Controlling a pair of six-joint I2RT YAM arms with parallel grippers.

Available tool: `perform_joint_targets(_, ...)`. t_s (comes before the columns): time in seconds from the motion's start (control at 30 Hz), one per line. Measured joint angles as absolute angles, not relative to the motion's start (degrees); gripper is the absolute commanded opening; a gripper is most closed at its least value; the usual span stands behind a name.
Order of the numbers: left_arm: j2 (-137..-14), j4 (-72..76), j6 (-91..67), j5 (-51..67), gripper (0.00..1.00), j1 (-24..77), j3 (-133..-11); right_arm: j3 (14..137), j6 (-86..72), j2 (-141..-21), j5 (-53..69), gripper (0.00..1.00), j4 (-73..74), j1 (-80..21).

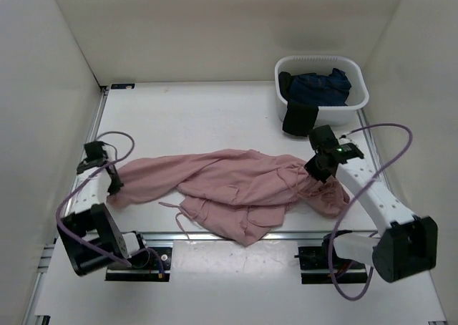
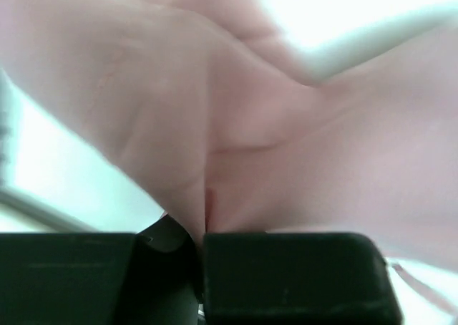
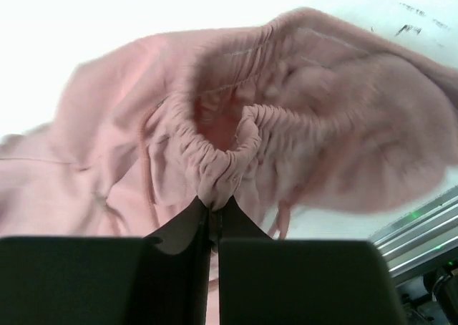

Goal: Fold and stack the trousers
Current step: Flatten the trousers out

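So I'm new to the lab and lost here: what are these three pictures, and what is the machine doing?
Two robot arms are bolted at the table's near edge. One picture looks down from above; the other two come from cameras on each wrist. Pink trousers lie crumpled across the table. The left gripper is shut on a leg end, the right gripper on the gathered waistband. Behind sits a white basket holding dark clothes.

White table [image 1: 179, 117] — pink trousers [image 1: 236, 185] sprawled, white basket [image 1: 354, 107] far-right.
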State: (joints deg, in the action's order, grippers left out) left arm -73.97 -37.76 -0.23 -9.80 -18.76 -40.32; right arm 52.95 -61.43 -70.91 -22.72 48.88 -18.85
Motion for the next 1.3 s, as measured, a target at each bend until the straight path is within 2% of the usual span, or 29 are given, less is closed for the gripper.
perform_joint_targets(0.2,-65.71,-40.14,-0.19,-12.40,0.14,-27.51,-54.96,62.98,-60.97,-56.51,-25.06,0.00,55.20,-18.87)
perform_joint_targets(0.43,-70.76,-43.13,-0.32,-12.32,0.14,-28.73,-74.00,84.66,-59.00,-51.24,-32.29,0.00,63.48,-19.00)
perform_joint_targets(0.6,-75.11,-49.67,-0.51,-9.98,0.14,-28.47,-78.52,91.79,-57.74,-51.90,-33.26,0.00,68.42,-19.64)
perform_joint_targets(0.83,-75.50,-55.86,-0.45,-8.10,0.14,-28.73,-79.55,92.14,-53.49,-53.17,-35.75,0.00,69.36,-19.59)
perform_joint_targets(0.93,-80.88,-58.39,-0.43,-5.39,0.14,-28.93,-83.35,92.51,-49.71,-57.93,-37.04,0.00,65.63,-19.40)
perform_joint_targets(1.0,-88.49,-61.04,-0.43,-3.14,0.14,-28.56,-89.45,95.74,-47.00,-65.89,-37.69,0.00,63.48,-19.05)
perform_joint_targets(1.03,-94.98,-62.57,-0.40,-1.93,0.18,-27.97,-95.04,98.98,-45.95,-70.76,-38.09,0.15,63.22,-18.70)
perform_joint_targets(1.07,-98.94,-63.18,-0.45,-1.32,0.29,-27.57,-98.45,102.59,-45.25,-75.77,-38.52,0.32,61.76,-18.24)
perform_joint_targets(1.1,-105.54,-65.98,-0.25,-0.69,0.48,-26.79,-105.80,106.45,-44.77,-82.06,-38.57,0.57,60.55,-17.30)
perform_joint_targets(1.13,-112.38,-66.78,-0.05,-0.32,0.61,-25.82,-113.32,109.12,-44.60,-86.89,-38.50,0.75,59.59,-16.38)
perform_joint_targets(1.17,-116.84,-67.37,0.21,-0.25,0.70,-25.08,-118.56,111.35,-43.90,-91.37,-38.50,0.85,59.00,-15.09)
perform_joint_targets(1.2,-123.07,-68.23,-0.10,-0.89,1.00,-23.77,-125.89,112.81,-43.24,-95.00,-37.36,0.87,58.65,-13.67)
perform_joint_targets(1.3,-127.13,-67.00,-0.27,-2.52,1.00,-19.55,-126.61,113.84,-41.85,-101.34,-33.21,0.90,59.16,-10.11)
